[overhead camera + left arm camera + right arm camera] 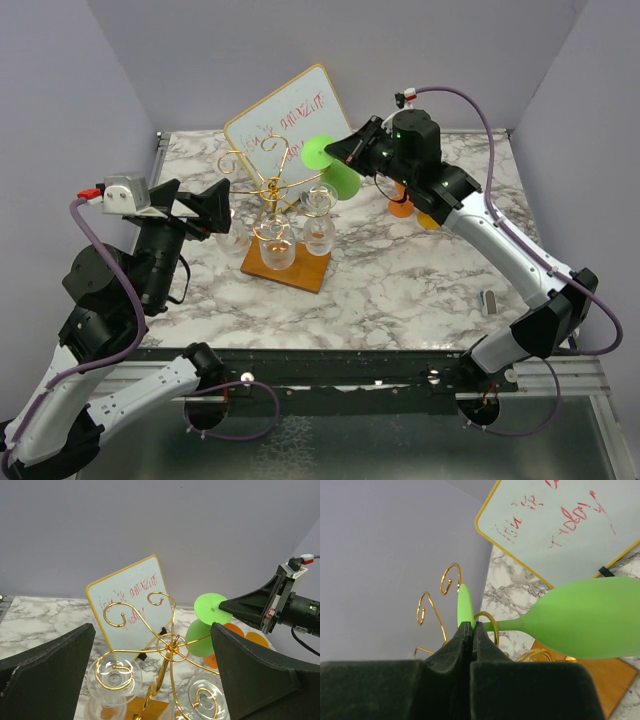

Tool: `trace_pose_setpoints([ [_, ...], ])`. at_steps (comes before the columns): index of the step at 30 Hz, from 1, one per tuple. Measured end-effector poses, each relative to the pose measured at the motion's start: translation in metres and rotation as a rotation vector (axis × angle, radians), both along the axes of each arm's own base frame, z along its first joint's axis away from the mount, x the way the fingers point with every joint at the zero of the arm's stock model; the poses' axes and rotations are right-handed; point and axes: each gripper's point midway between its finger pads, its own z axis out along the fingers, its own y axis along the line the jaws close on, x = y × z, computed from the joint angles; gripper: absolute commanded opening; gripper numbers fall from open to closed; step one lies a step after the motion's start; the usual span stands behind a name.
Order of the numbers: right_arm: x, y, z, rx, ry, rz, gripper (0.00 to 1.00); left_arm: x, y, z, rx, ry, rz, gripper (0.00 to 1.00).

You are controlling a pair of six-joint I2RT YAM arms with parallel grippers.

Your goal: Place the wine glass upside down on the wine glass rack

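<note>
The green wine glass (340, 178) hangs tilted above the table, foot up and to the left, just right of the wine glass rack (268, 186). My right gripper (337, 150) is shut on the rim of its flat foot (464, 605), and the bowl (590, 620) hangs to the right over the rack's wooden base (600, 680). The gold rack (172, 645) carries clear glasses (114, 677) foot-up in its curls. My left gripper (152, 627) stands open at the rack's left side, nothing between its fingers.
A tilted whiteboard (285, 125) with red writing stands behind the rack. Orange pieces (402, 207) lie under the right arm. A small grey object (490, 299) rests near the table's right edge. Purple walls close in the back and sides.
</note>
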Motion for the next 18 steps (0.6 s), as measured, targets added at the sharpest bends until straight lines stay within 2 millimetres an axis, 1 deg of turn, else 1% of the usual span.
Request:
trace_pose_setpoints([
  [5,0.0043,0.0033,-0.0055,-0.009,0.005,0.001,0.05,0.0002,-0.0002,-0.0001,0.001,0.001,0.000,0.99],
  [9,0.0052,0.0060,-0.0046,-0.007,0.000,0.011,0.13,0.0008,-0.0008,-0.0008,0.004,0.002,0.000,0.99],
  [15,0.0055,0.0076,-0.0030,-0.013,-0.009,0.022,0.37,0.0022,-0.0020,-0.0043,0.013,0.008,0.001,0.99],
  [18,0.0058,0.0072,-0.0033,-0.018,-0.012,0.022,0.46,0.0037,-0.0036,-0.0090,0.022,0.017,0.001,0.99],
])
